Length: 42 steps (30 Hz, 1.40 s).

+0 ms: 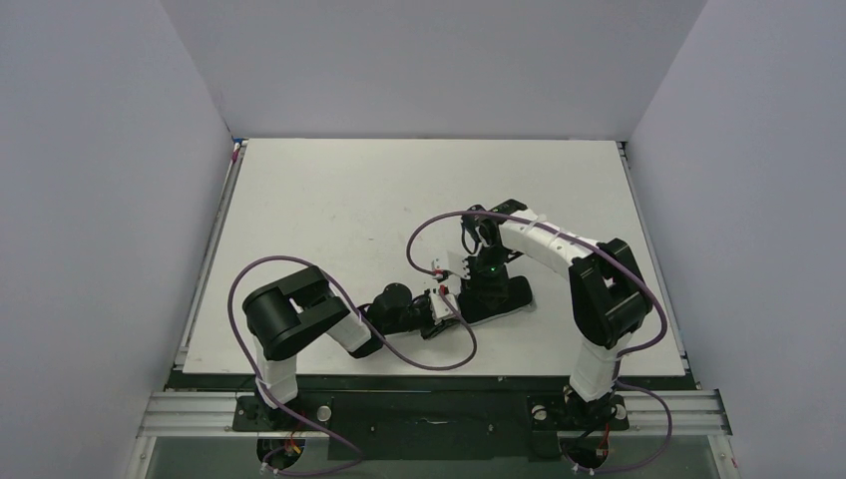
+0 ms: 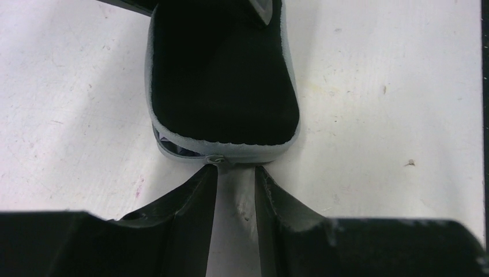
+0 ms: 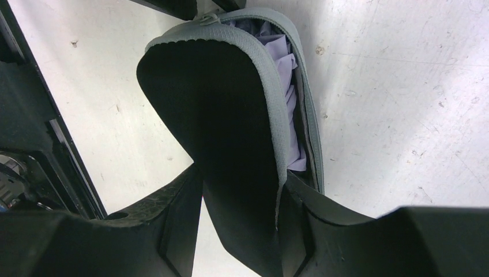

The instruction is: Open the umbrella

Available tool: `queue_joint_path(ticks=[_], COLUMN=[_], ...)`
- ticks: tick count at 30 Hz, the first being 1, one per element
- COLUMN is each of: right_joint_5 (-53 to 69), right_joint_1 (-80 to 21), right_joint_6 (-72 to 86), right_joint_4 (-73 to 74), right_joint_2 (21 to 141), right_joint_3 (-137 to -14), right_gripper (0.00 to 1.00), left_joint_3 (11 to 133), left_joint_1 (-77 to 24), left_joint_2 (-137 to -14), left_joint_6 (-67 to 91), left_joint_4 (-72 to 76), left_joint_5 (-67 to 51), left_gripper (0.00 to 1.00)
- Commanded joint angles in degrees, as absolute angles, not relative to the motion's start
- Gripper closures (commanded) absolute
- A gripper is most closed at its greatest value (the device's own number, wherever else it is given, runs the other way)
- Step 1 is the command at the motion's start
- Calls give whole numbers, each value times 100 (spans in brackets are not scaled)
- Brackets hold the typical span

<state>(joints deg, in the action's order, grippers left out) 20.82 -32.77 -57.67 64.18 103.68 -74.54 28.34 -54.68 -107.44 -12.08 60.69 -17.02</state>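
Observation:
The umbrella (image 3: pixel 286 75) shows only as folded lavender fabric inside a black pouch with a grey zip edge (image 3: pixel 219 115); its shaft and handle are hidden. The pouch lies on the table in the top view (image 1: pixel 504 296) and takes up the upper middle of the left wrist view (image 2: pixel 225 75). My right gripper (image 3: pixel 242 179) is closed across the pouch, a finger at each side; it also shows in the top view (image 1: pixel 481 284). My left gripper (image 2: pixel 236 170) is narrowly open, tips at the pouch's end by the zip pull (image 2: pixel 215 160), nothing between the fingers. In the top view it is just left of the pouch (image 1: pixel 446 309).
The white table (image 1: pixel 399 200) lies between grey walls. Purple cables (image 1: pixel 429 235) loop over the table beside both arms. The table's near edge and a metal rail (image 1: pixel 429 409) run in front of the grippers.

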Motion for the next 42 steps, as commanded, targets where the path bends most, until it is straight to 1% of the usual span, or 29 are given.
queue_joint_path(ticks=[1,4,8,10,11,13,18,22,26,28,31,33,36,39,42], right_joint_5=[2184,2195,2211,2234,2238,2275,2351,2504,2668,2722,2834,2895,2901,2900,2907], right_joint_1=[-3474,-3494,-3487,-3489,-3485,-3482,-3471,-3470,-3466,-3467,-3430,-3409,-3376,-3359,-3345], right_joint_6=[-5925,-5828,-5736,-5716,-5687,-5648,-5564,-5623,-5727,-5718,-5671,-5654,-5657,-5637,-5602], right_joint_4=[5405,5363,5361,5354,5357,5356,5361,5459,5723,5815,5967,6078,6198,6219,6236], right_joint_2=[10306,10366,10453,10486,10494,10508,10543,10543,10654,10738,10926,11046,11178,11255,11304], right_joint_3=[-7226,-7210,-7249,-7250,-7255,-7253,-7241,-7200,-7221,-7265,-7472,-7609,-7745,-7798,-7821], right_gripper=[100,100,100,100,100,100,100,100,100,100,100,100,100,100,100], left_joint_3=[2943,2928,2918,2918,2918,2926,2979,3021,2990,2917,2782,2722,2686,2720,2762], left_joint_1=[-5512,-5515,-5541,-5556,-5573,-5594,-5618,-5637,-5735,-5779,-5856,-5940,-6086,-6148,-6167], left_joint_2=[-10847,-10756,-10649,-10579,-10535,-10473,-10333,-10265,-10250,-10237,-10224,-10222,-10214,-10198,-10202], left_joint_6=[-977,-910,-843,-807,-784,-768,-610,-678,-1085,-1284,-1489,-1623,-1767,-1777,-1778], left_joint_4=[5975,6002,6025,6029,6036,6033,5990,5955,6019,6160,6338,6441,6546,6556,6538], left_joint_5=[-1424,-1453,-1449,-1430,-1410,-1372,-1210,-790,-212,-153,-212,-222,-108,-56,-53], left_gripper=[74,81,82,79,74,70,71,79,92,96,99,98,85,82,73])
